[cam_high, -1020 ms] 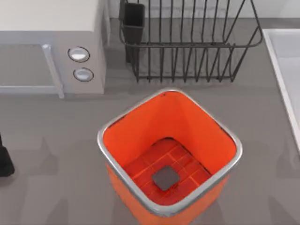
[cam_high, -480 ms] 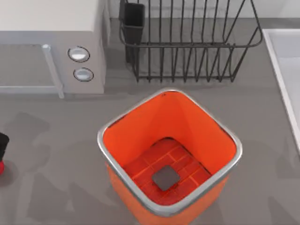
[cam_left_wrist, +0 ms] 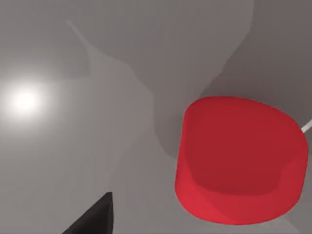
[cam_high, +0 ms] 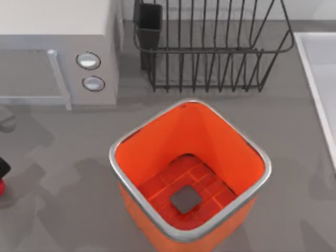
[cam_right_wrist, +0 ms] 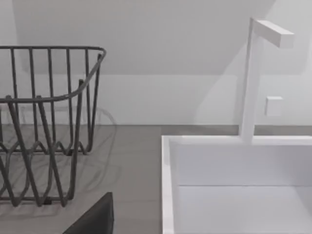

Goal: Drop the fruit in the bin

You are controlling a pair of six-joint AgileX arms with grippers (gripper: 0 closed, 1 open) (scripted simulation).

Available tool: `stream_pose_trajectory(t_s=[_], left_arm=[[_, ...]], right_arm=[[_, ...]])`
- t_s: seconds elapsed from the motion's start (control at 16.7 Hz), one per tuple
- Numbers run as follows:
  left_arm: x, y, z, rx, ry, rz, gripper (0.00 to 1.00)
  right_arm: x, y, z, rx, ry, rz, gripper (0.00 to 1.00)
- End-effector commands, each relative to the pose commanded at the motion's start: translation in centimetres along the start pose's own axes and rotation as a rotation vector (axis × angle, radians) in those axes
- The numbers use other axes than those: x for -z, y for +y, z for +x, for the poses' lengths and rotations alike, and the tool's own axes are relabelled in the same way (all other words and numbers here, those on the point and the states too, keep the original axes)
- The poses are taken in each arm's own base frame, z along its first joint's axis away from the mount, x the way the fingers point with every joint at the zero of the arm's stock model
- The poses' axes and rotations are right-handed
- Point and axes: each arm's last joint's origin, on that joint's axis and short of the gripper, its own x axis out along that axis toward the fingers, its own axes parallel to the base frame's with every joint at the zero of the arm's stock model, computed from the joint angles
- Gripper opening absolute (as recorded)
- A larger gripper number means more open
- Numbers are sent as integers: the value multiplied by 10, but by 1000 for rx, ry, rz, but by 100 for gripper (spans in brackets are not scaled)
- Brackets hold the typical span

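The fruit is a small glossy red thing resting on the grey table at the far left edge of the top view, well left of the bin. It looms large in the left wrist view as the fruit, close below the camera. My left gripper is a dark shape just beyond the fruit at that same edge. The bin is orange and square with a silver rim, and it stands open at the middle front. A dark part of my right gripper appears in the right wrist view, parked facing the sink.
A dark grey square pad lies on the bin's gridded floor. A microwave stands at the back left, a black wire rack behind the bin, and a white sink with a faucet at the right.
At the left edge the dark shape of my left gripper shifted toward the back, uncovering the red fruit, then dropped back slightly toward it. Arm shadows moved across the table. The bin stayed still.
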Motion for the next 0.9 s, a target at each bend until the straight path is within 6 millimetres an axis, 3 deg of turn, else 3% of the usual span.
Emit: stream_pose_trajectory(t_s=[0.54, 0.9], left_arm=[[-5, 6, 9, 64, 52, 48, 100], [-4, 6, 54, 60, 49, 45, 100]], right_arm=[[0, 0, 0, 0, 0, 0, 100], [0, 0, 0, 0, 0, 0, 100]])
